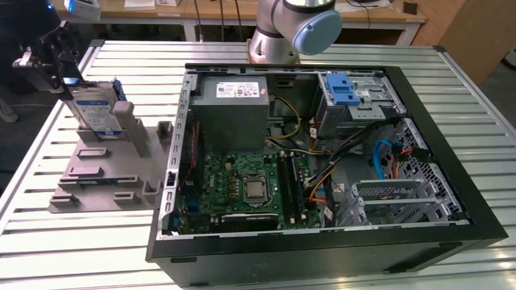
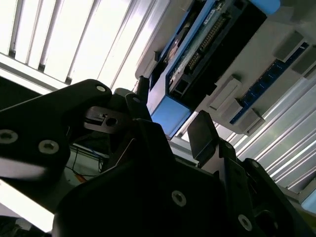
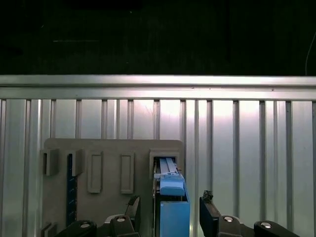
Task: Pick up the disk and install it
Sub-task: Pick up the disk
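Standing upright in the grey holder point(image 1: 105, 175) at the exterior view's upper left: the disk point(image 1: 96, 115). Gripper point(image 3: 170, 210) part open, fingers point(image 3: 210, 217) flanking its blue rail with gaps. Open computer case point(image 1: 451, 199) beside the holder.

The disk point(image 1: 95, 113) stands with its lower end hidden in the grey holder point(image 1: 96, 181) (the arm point(image 1: 286, 27) is cropped above).
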`<control>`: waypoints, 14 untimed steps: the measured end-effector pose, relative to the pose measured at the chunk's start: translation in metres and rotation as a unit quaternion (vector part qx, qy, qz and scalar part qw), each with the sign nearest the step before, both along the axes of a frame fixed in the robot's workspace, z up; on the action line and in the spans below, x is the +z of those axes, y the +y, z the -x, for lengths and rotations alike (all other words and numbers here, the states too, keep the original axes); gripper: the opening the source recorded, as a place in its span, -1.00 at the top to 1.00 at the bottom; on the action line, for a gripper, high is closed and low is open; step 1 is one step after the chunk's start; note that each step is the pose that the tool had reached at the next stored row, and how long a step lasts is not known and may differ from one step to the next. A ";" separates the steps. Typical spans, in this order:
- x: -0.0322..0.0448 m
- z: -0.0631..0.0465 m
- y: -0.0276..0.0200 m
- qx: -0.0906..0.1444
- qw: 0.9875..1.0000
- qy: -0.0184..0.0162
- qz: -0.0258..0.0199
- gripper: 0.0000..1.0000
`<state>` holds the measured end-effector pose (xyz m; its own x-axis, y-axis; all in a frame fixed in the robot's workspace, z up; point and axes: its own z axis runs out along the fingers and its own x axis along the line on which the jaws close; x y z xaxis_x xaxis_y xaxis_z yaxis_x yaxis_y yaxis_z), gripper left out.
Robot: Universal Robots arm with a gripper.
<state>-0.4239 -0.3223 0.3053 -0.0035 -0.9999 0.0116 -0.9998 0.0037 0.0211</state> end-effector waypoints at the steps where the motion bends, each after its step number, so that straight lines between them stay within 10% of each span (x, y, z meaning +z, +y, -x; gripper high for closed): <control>1: -0.0012 0.000 0.0000 0.001 1.000 0.000 0.000 -0.18; 14: -0.0168 0.001 0.0001 0.008 1.000 0.000 0.000 -0.15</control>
<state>-0.4250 -0.3222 0.2885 0.0126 -0.9999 0.0117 -0.9997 -0.0124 0.0214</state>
